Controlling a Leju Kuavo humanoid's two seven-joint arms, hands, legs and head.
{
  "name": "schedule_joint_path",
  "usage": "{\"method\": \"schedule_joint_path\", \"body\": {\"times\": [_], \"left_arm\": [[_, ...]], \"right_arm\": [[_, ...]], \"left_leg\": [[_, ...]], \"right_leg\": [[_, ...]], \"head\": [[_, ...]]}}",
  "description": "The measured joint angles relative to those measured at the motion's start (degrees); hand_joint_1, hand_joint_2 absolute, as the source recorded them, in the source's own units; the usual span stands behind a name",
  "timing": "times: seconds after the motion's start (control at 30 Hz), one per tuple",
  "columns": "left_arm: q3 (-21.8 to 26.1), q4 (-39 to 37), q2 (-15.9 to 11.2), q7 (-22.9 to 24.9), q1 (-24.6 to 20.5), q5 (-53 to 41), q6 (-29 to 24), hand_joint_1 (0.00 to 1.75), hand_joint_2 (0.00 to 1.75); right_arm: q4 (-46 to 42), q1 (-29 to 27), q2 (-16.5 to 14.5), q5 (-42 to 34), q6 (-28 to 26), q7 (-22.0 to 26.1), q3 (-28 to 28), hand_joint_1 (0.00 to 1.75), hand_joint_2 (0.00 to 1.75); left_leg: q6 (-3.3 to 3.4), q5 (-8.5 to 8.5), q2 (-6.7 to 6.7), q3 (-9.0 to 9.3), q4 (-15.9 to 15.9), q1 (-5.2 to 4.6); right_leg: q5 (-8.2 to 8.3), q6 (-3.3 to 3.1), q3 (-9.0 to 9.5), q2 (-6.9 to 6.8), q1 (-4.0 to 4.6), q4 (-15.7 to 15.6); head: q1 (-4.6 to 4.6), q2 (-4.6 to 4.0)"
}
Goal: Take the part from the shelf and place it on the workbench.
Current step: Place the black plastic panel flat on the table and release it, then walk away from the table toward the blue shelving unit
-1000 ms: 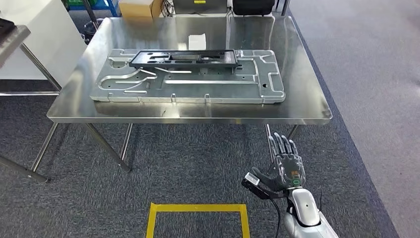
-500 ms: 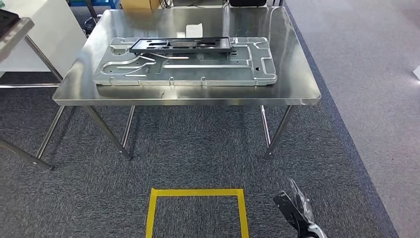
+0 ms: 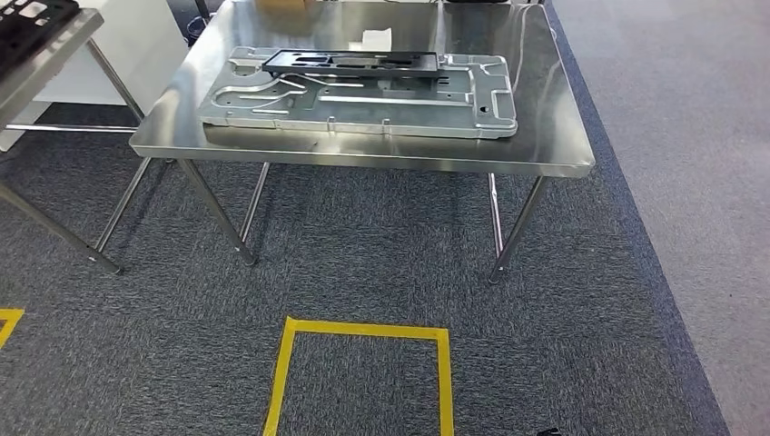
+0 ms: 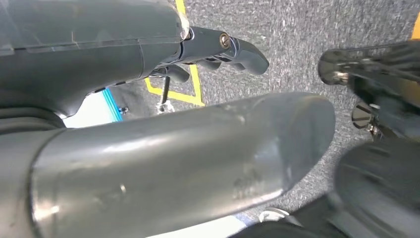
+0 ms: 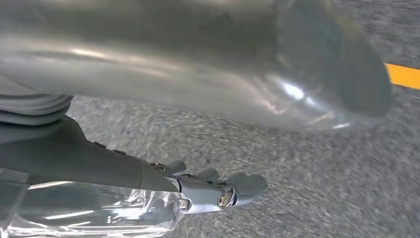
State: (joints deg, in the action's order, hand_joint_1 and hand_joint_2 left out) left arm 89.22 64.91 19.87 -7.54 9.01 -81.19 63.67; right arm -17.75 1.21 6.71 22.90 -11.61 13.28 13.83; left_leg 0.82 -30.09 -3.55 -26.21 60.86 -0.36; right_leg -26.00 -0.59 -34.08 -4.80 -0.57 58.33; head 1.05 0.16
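Steel workbench [image 3: 545, 154] bears one black part [image 3: 350, 62] – left hand [image 4: 148, 163], right hand [image 5: 198, 193] both empty, fingers apart

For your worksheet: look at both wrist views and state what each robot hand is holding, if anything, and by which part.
Nothing is held. The left hand and the right hand hang over the carpet with fingers extended and nothing between them.

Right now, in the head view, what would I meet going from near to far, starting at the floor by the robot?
Yellow tape square on the carpet → workbench front edge → large metal plate → black part lying on the plate's far side → white slip.
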Motion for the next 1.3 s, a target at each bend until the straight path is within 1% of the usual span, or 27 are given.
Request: {"method": "schedule_joint_path", "body": {"times": [0.03,0.07,0.1,0.13,0.2,0.27,0.3,0.33,0.37,0.43,0.5,0.53,0.6,0.67,0.7,0.77,0.8,0.83,0.87,0.9,0.93,1.0,1.07,1.13,1.2,1.27,1.3], "left_arm": [[0.0,0.0,0.0,0.0,-0.2,0.0,0.1,0.00,0.00],[0.0,0.0,0.0,0.0,-0.3,0.0,0.3,0.00,0.00],[0.0,0.1,0.0,0.0,-0.2,0.0,0.5,0.00,0.00],[0.0,0.1,0.1,0.1,-0.1,0.0,0.7,0.00,0.00],[0.0,0.2,0.1,0.3,0.1,-0.2,0.9,0.00,0.00],[0.0,0.2,0.2,0.7,0.1,-0.1,0.7,0.00,0.00],[0.0,0.2,0.2,0.8,0.0,0.1,0.6,0.00,0.00],[0.0,0.2,0.3,1.0,0.0,0.2,0.5,0.00,0.00],[0.0,0.2,0.3,1.2,0.0,0.3,0.5,0.00,0.00],[0.0,0.2,0.4,1.5,0.0,0.6,0.5,0.00,0.00],[0.0,0.2,0.4,1.6,-0.2,0.7,0.5,0.00,0.00],[0.0,0.2,0.4,1.6,-0.3,0.8,0.4,0.00,0.00],[0.0,0.2,0.4,1.6,-0.3,0.7,0.4,0.00,0.00],[0.0,0.2,0.4,1.6,-0.3,0.7,0.5,0.00,0.00],[0.0,0.2,0.4,1.6,-0.4,0.6,0.4,0.00,0.00],[0.0,0.2,0.4,1.6,-0.6,0.6,0.3,0.00,0.00],[0.0,0.2,0.4,1.6,-0.6,0.6,0.2,0.00,0.00],[0.0,0.2,0.4,1.7,-0.6,0.6,0.2,0.00,0.00],[0.0,0.2,0.4,1.7,-0.6,0.5,0.2,0.00,0.00],[0.0,0.2,0.4,1.7,-0.5,0.5,0.2,0.00,0.00],[0.0,0.2,0.4,1.7,-0.5,0.5,0.2,0.00,0.00],[0.0,0.2,0.4,1.7,-0.6,0.5,0.2,0.00,0.00],[0.0,0.2,0.4,1.7,-0.6,0.6,0.2,0.00,0.00],[0.0,0.2,0.4,1.7,-0.4,0.7,0.3,0.00,0.00],[0.0,0.2,0.4,1.8,-0.3,0.8,0.4,0.00,0.00],[0.0,0.2,0.4,2.0,-0.5,0.9,0.5,0.00,0.00],[0.0,0.2,0.4,2.0,-0.5,1.0,0.5,0.00,0.00]], "right_arm": [[0.8,0.0,0.0,0.0,0.1,-0.7,0.3,0.00,0.00],[1.5,0.0,0.0,0.0,0.4,-1.7,0.7,0.00,0.00],[2.1,0.0,0.0,0.0,0.8,-3.1,1.1,0.00,0.00],[2.8,-0.1,0.0,0.0,1.3,-4.6,1.4,0.00,0.00],[3.9,-0.5,-0.1,0.1,2.1,-7.6,2.0,0.00,0.00],[4.8,-1.1,-0.2,0.3,2.7,-10.0,2.3,0.00,0.00],[5.2,-1.4,-0.3,0.5,3.0,-10.9,2.4,0.00,0.00],[5.5,-1.6,-0.4,0.8,3.3,-11.5,2.5,0.00,0.00],[5.7,-1.7,-0.5,1.1,3.6,-11.9,2.5,0.00,0.00],[6.0,-1.8,-0.8,2.0,4.0,-12.2,2.5,0.00,0.00],[6.2,-1.8,-0.9,2.6,4.3,-12.4,2.5,0.00,0.00],[6.3,-1.8,-1.0,2.8,4.5,-12.5,2.4,0.00,0.00],[6.5,-1.8,-1.2,3.5,5.2,-12.5,2.2,0.00,0.00],[6.5,-1.7,-1.5,4.2,5.8,-12.5,1.9,0.00,0.00],[6.5,-1.7,-1.6,4.4,5.9,-12.5,1.7,0.00,0.00],[6.6,-1.7,-1.8,5.0,6.1,-12.5,1.3,0.00,0.00],[6.7,-1.7,-1.9,5.2,6.3,-12.5,1.1,0.00,0.00],[6.7,-1.7,-1.9,5.5,6.4,-12.5,0.9,0.00,0.00],[6.8,-1.7,-2.0,5.7,6.6,-12.5,0.7,0.00,0.00],[6.8,-1.6,-2.0,5.8,6.7,-12.5,0.5,0.00,0.00],[6.8,-1.5,-2.0,5.9,6.8,-12.5,0.4,0.00,0.00],[6.8,-1.3,-2.1,6.1,6.8,-12.5,0.2,0.00,0.00],[6.9,-1.1,-2.1,6.3,7.0,-12.5,0.1,0.00,0.00],[6.9,-0.7,-2.2,6.5,7.1,-12.5,-0.1,0.00,0.00],[6.9,-0.6,-2.2,6.7,7.3,-12.5,-0.3,0.00,0.00],[7.0,-0.8,-2.3,7.0,7.7,-12.5,-0.5,0.00,0.00],[7.0,-0.8,-2.3,7.2,7.8,-12.5,-0.6,0.00,0.00]], "left_leg": [[0.42,-1.34,-0.73,1.88,-3.2,-0.27],[0.71,-2.08,-0.61,2.59,-5.1,-0.40],[1.02,-2.01,-0.06,2.58,-5.9,-0.32],[1.32,-1.45,0.51,2.29,-6.1,-0.23],[1.93,-0.01,1.66,1.51,-6.7,-0.02],[2.19,0.88,2.78,0.28,-6.4,-0.10],[2.18,1.19,3.38,-0.31,-6.2,-0.15],[2.14,1.43,4.00,-0.84,-5.9,-0.18],[2.06,1.59,4.57,-1.28,-5.6,-0.19],[1.87,1.70,5.60,-1.88,-4.9,-0.18],[1.42,1.61,6.48,-2.58,-4.0,-0.36],[1.16,1.58,6.84,-2.90,-3.6,-0.42],[0.62,1.68,7.62,-3.31,-3.4,-0.42],[0.00,0.70,7.04,-3.94,-1.9,-0.29],[-0.38,-0.72,6.24,-4.89,0.2,-0.17],[-1.14,-4.74,4.64,-8.28,7.6,0.19],[-1.42,-6.17,4.33,-9.92,11.2,0.39],[-1.61,-6.57,4.13,-10.83,13.2,0.55],[-1.70,-5.76,3.94,-10.60,12.9,0.68],[-1.69,-4.00,3.63,-9.27,10.3,0.77],[-1.56,-1.82,2.78,-7.12,6.1,0.80],[-1.01,0.72,0.47,-3.66,-1.2,0.44],[-0.44,0.93,-0.29,-3.05,-3.3,0.01],[0.19,1.36,0.91,-3.22,-3.6,0.12],[1.03,2.05,2.06,-3.16,-4.2,0.37],[1.58,2.48,3.25,-3.40,-4.4,0.36],[1.69,2.56,3.93,-3.59,-4.3,0.28]], "right_leg": [[0.30,0.32,-0.02,-0.54,-0.01,0.1],[0.62,0.69,-0.04,-1.20,-0.02,0.0],[0.94,1.08,-0.09,-1.86,-0.02,0.0],[0.78,1.47,-0.22,-1.56,-0.14,0.2],[-2.16,2.02,-1.48,1.09,-0.36,3.5],[-7.11,2.31,-4.03,3.95,-0.51,10.7],[-8.65,2.40,-4.93,4.43,-0.48,13.7],[-9.07,2.43,-4.95,4.64,-0.45,15.1],[-8.37,2.39,-3.84,4.74,-0.43,14.1],[-5.43,2.10,0.98,5.82,-0.51,6.8],[-3.88,1.62,4.54,7.49,-0.44,0.6],[-3.81,1.36,5.11,7.94,-0.35,-0.5],[-3.67,0.80,5.03,7.01,-0.29,-0.6],[-3.43,0.16,4.98,5.81,-0.43,-0.8],[-3.34,-0.13,4.88,5.14,-0.54,-1.0],[-3.31,-0.40,4.62,3.73,-0.54,-1.0],[-3.32,-0.42,4.51,2.99,-0.53,-1.0],[-3.32,-0.41,4.47,2.24,-0.53,-0.9],[-3.34,-0.39,4.48,1.57,-0.54,-0.9],[-3.37,-0.34,4.56,0.92,-0.55,-0.9],[-3.42,-0.25,4.69,0.33,-0.55,-0.9],[-3.59,0.22,4.94,-0.71,-0.34,-0.9],[-3.64,0.90,5.15,-1.63,-0.19,-0.9],[-3.75,1.64,5.44,-2.04,-0.27,-1.0],[-5.64,2.23,4.54,0.51,-0.47,1.3],[-9.54,2.46,1.22,3.75,-0.63,8.1],[-11.12,2.50,-0.71,4.34,-0.63,12.0]], "head": [[0.03,0.01],[0.06,0.01],[0.10,0.00],[0.06,0.00],[-0.07,0.00],[-0.22,0.01],[-0.25,0.01],[-0.26,0.00],[-0.27,0.00],[-0.29,0.00],[-0.28,0.00],[-0.27,0.01],[-0.26,0.00],[-0.14,-0.01],[0.00,-0.01],[0.28,0.00],[0.28,0.00],[0.29,0.01],[0.29,0.01],[0.29,0.01],[0.31,0.00],[0.25,-0.01],[0.18,-0.01],[0.17,0.00],[0.01,0.00],[-0.18,0.01],[-0.22,0.01]]}}
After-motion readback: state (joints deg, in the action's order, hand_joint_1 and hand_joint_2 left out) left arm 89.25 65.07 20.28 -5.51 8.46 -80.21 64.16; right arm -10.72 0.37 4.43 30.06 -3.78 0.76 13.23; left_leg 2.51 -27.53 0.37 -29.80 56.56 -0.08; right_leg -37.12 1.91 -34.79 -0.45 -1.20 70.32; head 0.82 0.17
